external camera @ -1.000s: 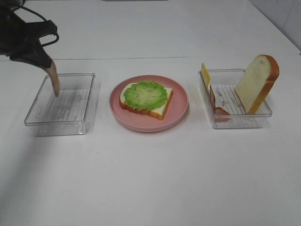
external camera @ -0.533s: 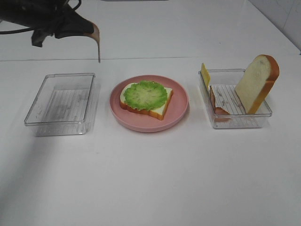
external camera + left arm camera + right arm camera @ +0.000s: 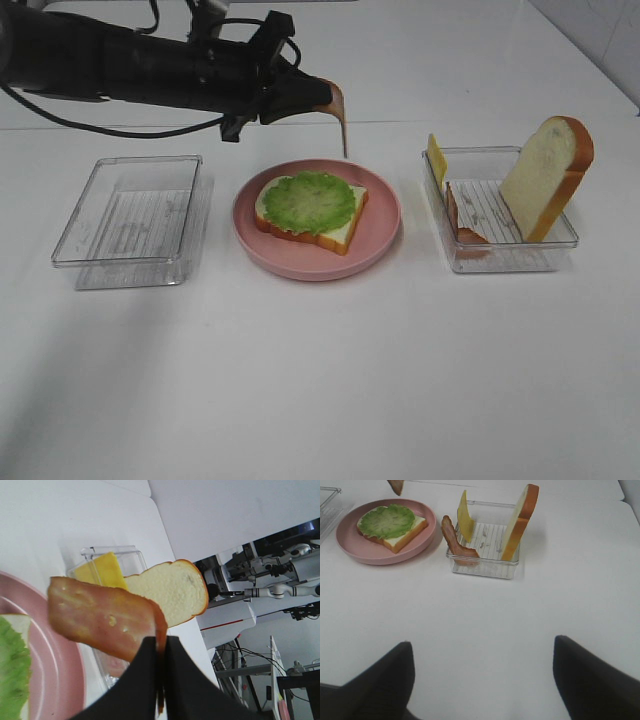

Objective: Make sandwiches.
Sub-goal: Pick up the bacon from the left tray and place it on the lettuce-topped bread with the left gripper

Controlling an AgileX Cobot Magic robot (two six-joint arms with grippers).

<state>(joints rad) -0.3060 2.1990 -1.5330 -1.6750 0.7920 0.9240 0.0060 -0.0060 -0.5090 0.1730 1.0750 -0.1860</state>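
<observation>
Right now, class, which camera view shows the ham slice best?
Left wrist: the ham slice shows its broad face, pinched by the left gripper. Exterior high shows it edge-on; right wrist catches only a corner.

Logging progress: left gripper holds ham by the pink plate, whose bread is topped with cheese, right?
No: lettuce tops the bread; the cheese stands in the right tray, per the exterior high view. The left gripper holds ham by the pink plate.
</observation>
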